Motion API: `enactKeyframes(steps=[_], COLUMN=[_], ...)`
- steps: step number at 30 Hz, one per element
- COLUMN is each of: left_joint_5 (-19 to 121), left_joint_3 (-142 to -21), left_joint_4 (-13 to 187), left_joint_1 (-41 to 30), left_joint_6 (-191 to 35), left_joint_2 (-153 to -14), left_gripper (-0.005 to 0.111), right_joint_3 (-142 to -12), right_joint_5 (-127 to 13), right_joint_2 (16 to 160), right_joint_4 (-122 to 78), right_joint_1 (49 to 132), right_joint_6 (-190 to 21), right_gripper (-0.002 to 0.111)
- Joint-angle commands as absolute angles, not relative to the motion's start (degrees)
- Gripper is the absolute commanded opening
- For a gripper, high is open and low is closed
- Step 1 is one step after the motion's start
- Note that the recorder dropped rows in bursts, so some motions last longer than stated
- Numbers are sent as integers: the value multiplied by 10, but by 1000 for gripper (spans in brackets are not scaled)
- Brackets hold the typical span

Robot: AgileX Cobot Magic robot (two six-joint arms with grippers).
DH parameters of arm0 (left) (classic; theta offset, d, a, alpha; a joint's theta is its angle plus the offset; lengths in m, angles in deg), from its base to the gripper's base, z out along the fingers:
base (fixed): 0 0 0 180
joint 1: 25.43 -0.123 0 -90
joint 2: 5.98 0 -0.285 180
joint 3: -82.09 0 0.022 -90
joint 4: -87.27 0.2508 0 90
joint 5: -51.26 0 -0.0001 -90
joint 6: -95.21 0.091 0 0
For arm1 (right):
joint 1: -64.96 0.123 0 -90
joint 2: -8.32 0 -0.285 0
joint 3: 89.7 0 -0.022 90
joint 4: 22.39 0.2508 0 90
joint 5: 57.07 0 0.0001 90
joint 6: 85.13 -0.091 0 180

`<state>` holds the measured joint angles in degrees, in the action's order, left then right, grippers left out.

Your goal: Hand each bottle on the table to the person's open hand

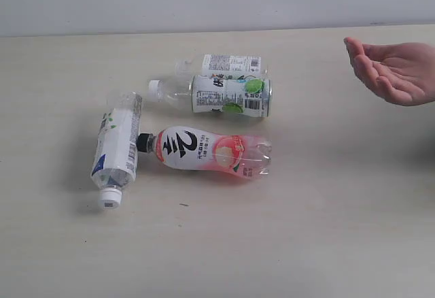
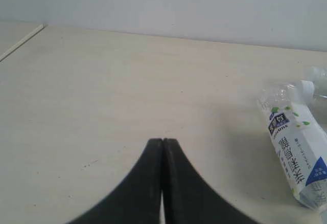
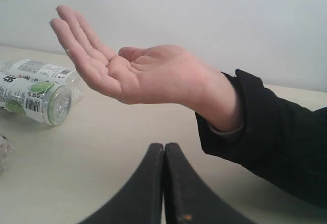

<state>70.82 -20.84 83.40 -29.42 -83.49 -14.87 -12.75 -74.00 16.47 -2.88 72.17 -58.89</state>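
Observation:
Several bottles lie on the table. The pink bottle with a black cap rests in the middle. Left of it lies a white-labelled bottle, also seen in the left wrist view. Behind are a green-marked bottle and another white-labelled one. The open hand hovers palm up at the right. My left gripper is shut and empty over bare table. Below the hand, my right gripper is shut and empty. Neither gripper shows in the exterior view.
A pale wall runs behind the table's far edge. The person's dark sleeve reaches in close beside my right gripper. Bare tabletop spreads in front of the bottles.

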Motion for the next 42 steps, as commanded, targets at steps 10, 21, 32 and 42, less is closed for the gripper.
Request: enactKeyframes(steps=[10, 21, 32, 42], left_joint_5=[703, 703, 703, 703], left_joint_3=[-207, -207, -207, -207], left_joint_4=[832, 832, 832, 832], left_joint_1=[-293, -293, -293, -293], left_joint_6=[-835, -835, -835, -835], left_joint_2=[-150, -150, -150, -150], left_gripper=[0, 0, 0, 0], right_joint_3=[-125, -125, -125, -125], right_joint_5=[-735, -728, -582, -448], right_joint_2=[161, 161, 161, 161], right_joint_4=[-28, -29, -18, 140], right_joint_1=[720, 720, 720, 720], right_joint_6=[-589, -584, -597, -767], right_gripper=[0, 0, 0, 0])
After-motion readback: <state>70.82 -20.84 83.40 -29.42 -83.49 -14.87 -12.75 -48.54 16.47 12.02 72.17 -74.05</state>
